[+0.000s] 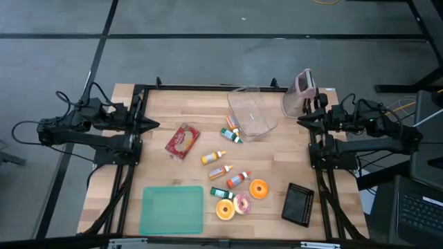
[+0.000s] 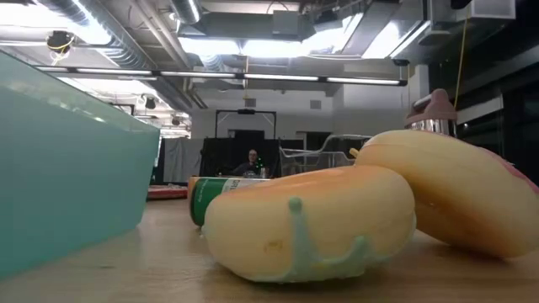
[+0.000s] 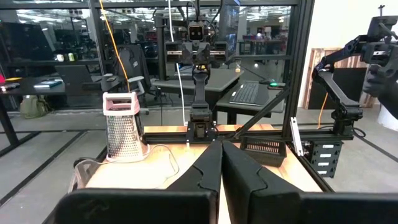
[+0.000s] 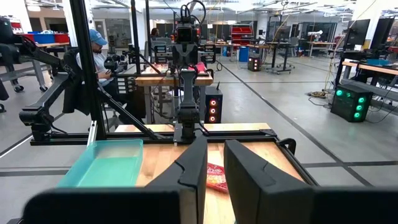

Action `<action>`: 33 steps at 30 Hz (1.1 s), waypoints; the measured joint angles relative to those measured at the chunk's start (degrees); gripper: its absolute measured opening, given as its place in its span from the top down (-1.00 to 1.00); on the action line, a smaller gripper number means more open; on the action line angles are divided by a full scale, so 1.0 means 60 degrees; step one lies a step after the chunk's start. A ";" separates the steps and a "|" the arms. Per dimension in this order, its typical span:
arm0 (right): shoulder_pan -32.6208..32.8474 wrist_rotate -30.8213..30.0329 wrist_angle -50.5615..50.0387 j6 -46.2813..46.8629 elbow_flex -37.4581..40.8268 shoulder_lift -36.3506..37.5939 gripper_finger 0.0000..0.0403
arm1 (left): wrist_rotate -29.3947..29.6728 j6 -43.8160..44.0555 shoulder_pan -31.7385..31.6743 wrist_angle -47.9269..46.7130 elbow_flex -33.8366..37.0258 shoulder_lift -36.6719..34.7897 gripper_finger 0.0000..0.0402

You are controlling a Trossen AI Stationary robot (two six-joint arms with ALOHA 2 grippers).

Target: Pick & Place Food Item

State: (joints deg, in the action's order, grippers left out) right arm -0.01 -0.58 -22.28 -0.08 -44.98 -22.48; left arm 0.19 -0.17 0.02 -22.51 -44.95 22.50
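While both arms wait at the table's edges, the left gripper [image 1: 154,125] sits at the left edge with its fingers [image 3: 205,171] pressed together and nothing between them, and the right gripper [image 1: 302,120] sits at the right edge with its fingers [image 4: 193,168] slightly apart, also holding nothing. Food items lie spread over the wooden table [image 1: 277,155]: a red snack packet [image 1: 183,141] left of centre, small sauce bottles [image 1: 220,170] scattered across the middle, and near the front edge two orange-iced doughnuts [image 1: 258,189] with a pink-iced doughnut [image 1: 242,203] between them, touching the left one. A teal tray [image 1: 172,210] lies flat at the front left, well apart from the packet. A clear plastic container [image 1: 252,113] stands at the back, with two more bottles just beside its front corner, and a metal grater with a pink handle [image 1: 304,84] stands at the back right. A black perforated block [image 1: 299,204], possibly a small basket, lies at the front right. From table height, a green-capped bottle [image 2: 210,199] lies just behind the nearest doughnut.
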 joint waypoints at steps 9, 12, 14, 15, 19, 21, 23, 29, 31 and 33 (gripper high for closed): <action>-0.0003 -0.0023 0.0156 0.0051 0.0001 -0.0021 0.71 | 0.0000 0.0002 0.0002 0.0006 0.0000 0.0000 0.98; 0.0000 -0.0113 0.0262 0.0476 0.0005 -0.0100 0.71 | 0.0000 0.0002 0.0001 0.0336 0.0000 0.0000 0.97; 0.0000 -0.0712 0.0743 0.0470 0.0001 -0.0220 0.71 | 0.0047 -0.0030 0.0001 0.0577 0.0000 0.0002 0.96; 0.0000 -0.1099 0.0903 0.0466 0.0001 -0.0272 0.71 | 0.0127 -0.0087 0.0002 0.0737 0.0000 0.0016 0.96; -0.0004 -0.2244 0.1388 0.0395 0.0001 -0.0436 0.71 | 0.0313 -0.0180 0.0002 0.1714 0.0000 0.0015 0.97; 0.0000 -0.2779 0.1430 0.0444 0.0001 -0.0552 0.71 | 0.0310 -0.0210 0.0001 0.2056 0.0003 0.0027 0.97; -0.0004 -0.3028 0.1315 0.0550 0.0001 -0.0687 0.71 | 0.0311 -0.0205 0.0002 0.2458 0.0004 0.0030 0.97; -0.0004 -0.2799 0.1255 0.1252 0.0001 -0.1152 0.71 | 0.0476 -0.0195 0.0000 0.3177 0.0005 -0.0029 0.97; -0.0004 -0.2597 0.1258 0.1303 0.0001 -0.1320 0.71 | 0.0476 -0.0176 -0.0002 0.3165 0.0000 -0.0026 0.97; 0.0000 -0.2572 0.1275 0.1289 0.0001 -0.1477 0.71 | 0.0459 -0.0152 0.0001 0.3136 0.0004 -0.0010 0.97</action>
State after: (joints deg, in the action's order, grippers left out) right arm -0.01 -16.01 -14.63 7.66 -44.97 -31.34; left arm 2.94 -1.09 0.03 -3.70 -44.93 22.44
